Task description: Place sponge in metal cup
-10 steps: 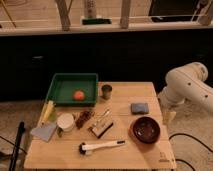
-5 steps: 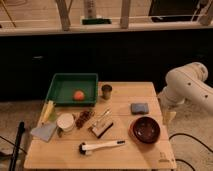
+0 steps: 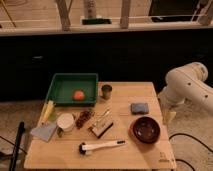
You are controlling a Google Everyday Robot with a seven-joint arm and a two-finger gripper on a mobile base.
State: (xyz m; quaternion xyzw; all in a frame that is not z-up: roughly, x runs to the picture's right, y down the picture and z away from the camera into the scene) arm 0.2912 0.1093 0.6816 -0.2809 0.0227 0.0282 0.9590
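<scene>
The sponge (image 3: 139,107), a small blue-grey pad, lies flat on the right part of the wooden table (image 3: 125,155). The metal cup (image 3: 106,91) stands upright near the table's back edge, just right of the green tray, and is apart from the sponge. My white arm (image 3: 188,88) hangs at the right side of the table. The gripper (image 3: 168,116) points down beside the table's right edge, to the right of the sponge and a little lower in the picture, touching nothing that I can see.
A green tray (image 3: 60,90) holds an orange ball (image 3: 78,95). A dark red bowl (image 3: 146,129) sits in front of the sponge. A white cup (image 3: 65,121), pale cloth (image 3: 44,131), yellow item (image 3: 48,111), snack bag (image 3: 84,118), small box (image 3: 101,127) and white-handled brush (image 3: 100,146) lie around.
</scene>
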